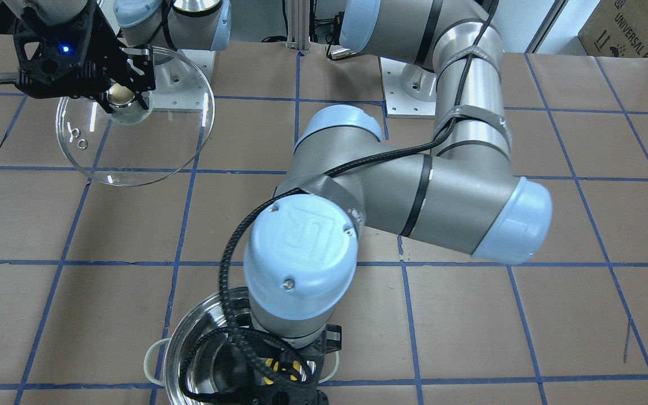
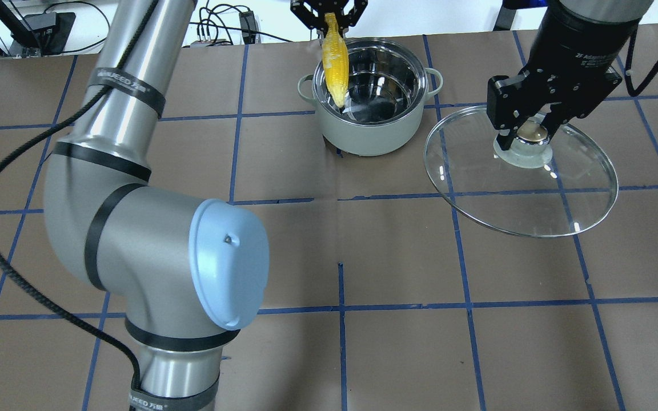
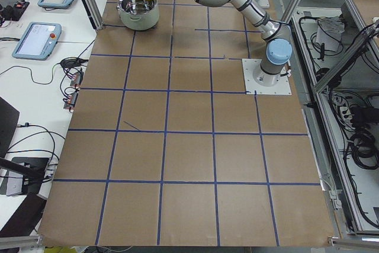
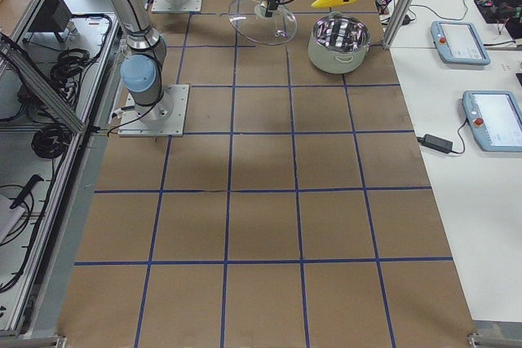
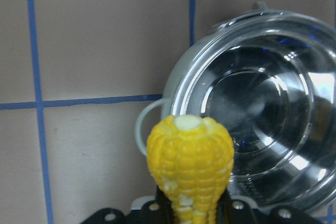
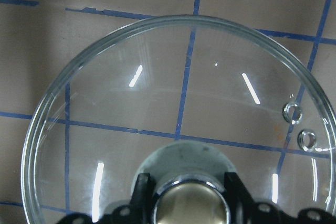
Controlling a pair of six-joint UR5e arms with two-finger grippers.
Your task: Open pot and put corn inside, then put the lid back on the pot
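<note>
The open steel pot [image 2: 372, 108] stands at the far middle of the table, also in the front view [image 1: 200, 343] and the left wrist view [image 5: 262, 108]. My left gripper [image 2: 329, 14] is shut on the yellow corn [image 2: 334, 63], which hangs over the pot's left rim; it also shows in the left wrist view [image 5: 190, 156]. My right gripper [image 2: 526, 134] is shut on the knob of the clear glass lid [image 2: 520, 171], held tilted above the table to the right of the pot. The lid also shows in the right wrist view [image 6: 178, 108] and the front view [image 1: 138, 118].
The table is brown with a grid of blue tape lines [image 2: 340, 197]. My left arm's elbow [image 2: 152, 240] looms over the near left of the table. Cables and devices lie beyond the far edge [image 2: 220, 25].
</note>
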